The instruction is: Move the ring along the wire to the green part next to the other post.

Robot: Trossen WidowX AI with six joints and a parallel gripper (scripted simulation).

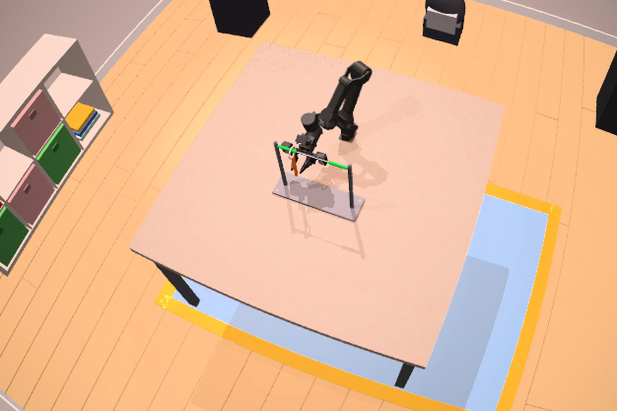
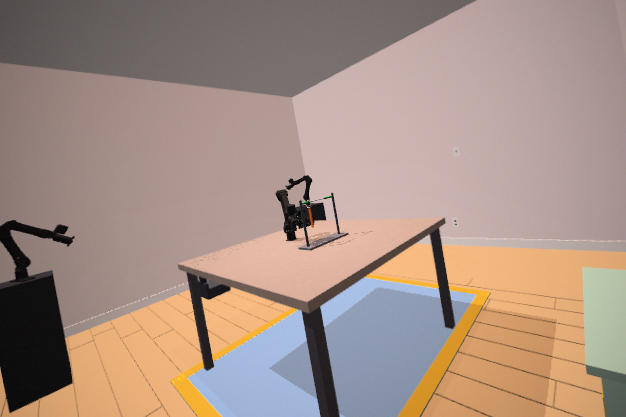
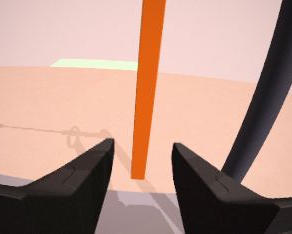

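Note:
The ring [image 1: 293,157] hangs on the green wire part [image 1: 284,147] by the left post [image 1: 280,165] of the top view. Its orange handle [image 1: 295,166] [image 2: 310,216] [image 3: 149,75] hangs down. My gripper [image 3: 144,148] is partly open, with nothing clamped. In the wrist view the handle's lower end shows in the gap between the fingertips, with space on both sides; whether it is between them in depth or just beyond is unclear. The ring and wire are out of the wrist view. The other green part [image 1: 338,165] is by the right post [image 1: 350,186].
The near post [image 3: 265,100] stands right of the handle in the wrist view, beyond the right finger. The thin grey wire passes in front of the gripper body in the top view; the clearance is unclear. The base plate [image 1: 343,207] lies below on the table [image 1: 239,256].

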